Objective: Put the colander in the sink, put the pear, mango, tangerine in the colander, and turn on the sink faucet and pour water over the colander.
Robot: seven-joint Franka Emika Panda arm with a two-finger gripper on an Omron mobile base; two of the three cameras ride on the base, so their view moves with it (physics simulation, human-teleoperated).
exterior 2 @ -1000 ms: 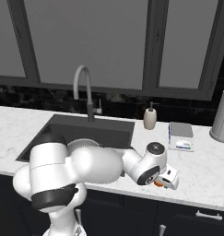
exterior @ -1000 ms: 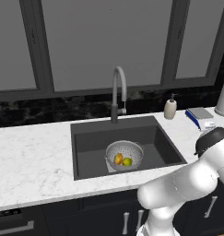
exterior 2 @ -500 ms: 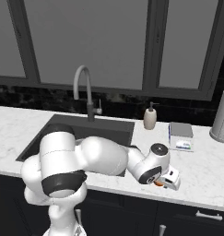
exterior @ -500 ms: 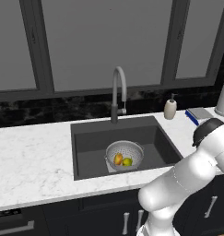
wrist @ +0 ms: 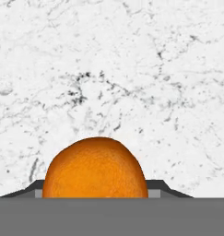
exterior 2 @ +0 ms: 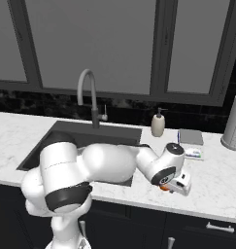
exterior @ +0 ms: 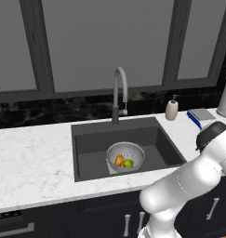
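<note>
Tangerine point(wrist: 95, 168) round, plain bright orange, finely dimpled skin, no stem or leaf to be seen. Sits right between the gripper point(exterior 2: 169, 187) tips in the hand view, a dark finger tip pressed to each flank, so closed onto the fruit to about its width. Beyond the fruit, white marble counter point(wrist: 132, 69) with grey veins. In the right base view a small orange patch point(exterior 2: 163, 186) peeps out under the white hand, just over the counter's front part.

Well away to the hand's left, sunk in the same counter: dark grey sink point(exterior: 91, 139). Inside it the colander point(exterior: 126, 146), silver-grey and holed, upright on the basin floor. In the colander, side by side and touching: mango point(exterior: 119, 160), reddish-orange with yellow, and pear point(exterior: 129, 163), yellow-green. Behind the basin, farther from the hand, the sink faucet point(exterior: 120, 93), arched over the sink, with no stream visible from the spout.

Against half a second ago: hand slightly higher in the right base view, fruit carried with it at the tips. Elbow and upper arm raised and swung, now farther up and right in the right base view. Colander, mango, pear and faucet where they were.
</note>
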